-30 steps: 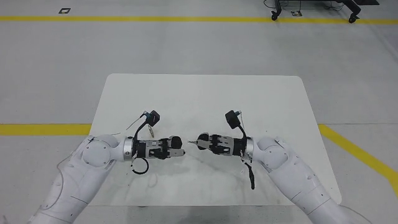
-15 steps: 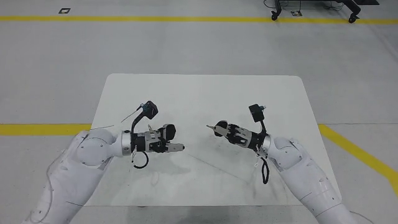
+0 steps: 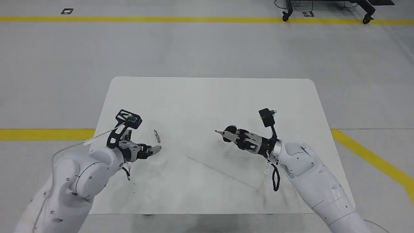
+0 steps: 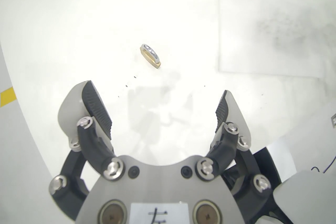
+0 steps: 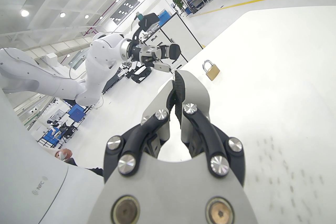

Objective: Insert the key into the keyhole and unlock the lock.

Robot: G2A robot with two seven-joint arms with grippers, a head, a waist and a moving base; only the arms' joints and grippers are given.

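Left gripper [image 4: 156, 90]: jaws spread wide, nothing between them, held low over the left part of the white worktop [image 3: 207, 97]. The lock [image 4: 150, 56] sits just ahead of these jaws, not touching them. It is a small brass padlock standing on its base with the silver shackle uppermost. From above it shows as a narrow sliver, its long side running roughly away from the robot. Right gripper [image 5: 176, 78]: jaws pressed together on the key [image 3: 218, 131], of which only a slim metal tip shows. That tip points across the worktop toward the lock, well apart from it.
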